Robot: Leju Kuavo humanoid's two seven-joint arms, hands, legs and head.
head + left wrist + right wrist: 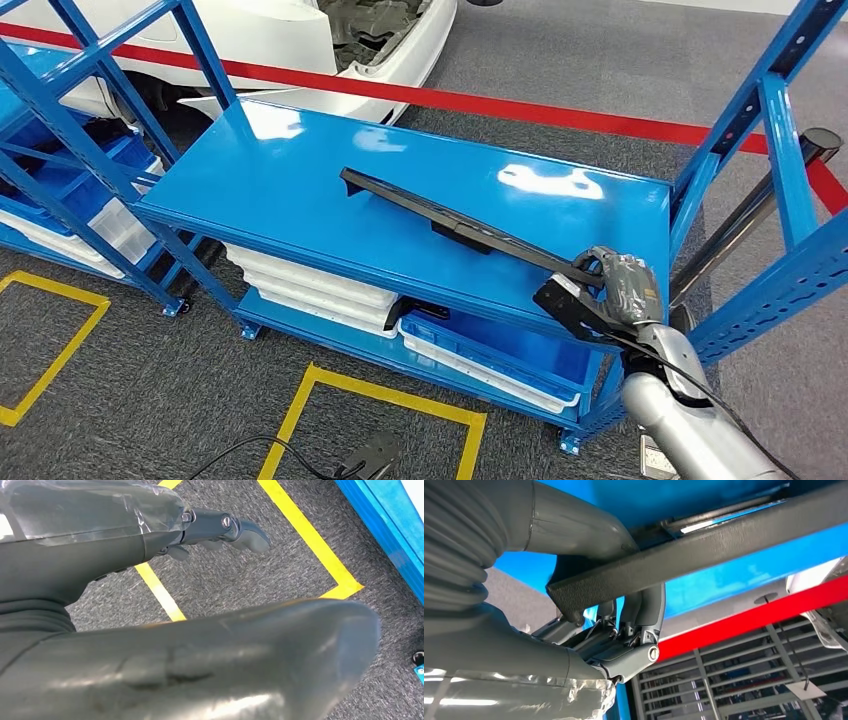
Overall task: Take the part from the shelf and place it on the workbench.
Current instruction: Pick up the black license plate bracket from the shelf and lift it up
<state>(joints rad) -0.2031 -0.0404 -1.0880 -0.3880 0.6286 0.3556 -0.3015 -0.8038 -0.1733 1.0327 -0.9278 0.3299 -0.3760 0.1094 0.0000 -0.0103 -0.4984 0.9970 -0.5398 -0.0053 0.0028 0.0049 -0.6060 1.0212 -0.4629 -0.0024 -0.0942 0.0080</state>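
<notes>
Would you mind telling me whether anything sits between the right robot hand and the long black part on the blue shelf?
Nothing does: the right robot hand already grips the near end of the black part.

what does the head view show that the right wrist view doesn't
Head view alone: the whole top of the blue shelf, the white trays beneath it, the yellow floor markings and the part's far end. Right wrist view alone: the fingers curled under the part from close behind. Both: the right hand gripping the long black part, and the red barrier tape.
</notes>
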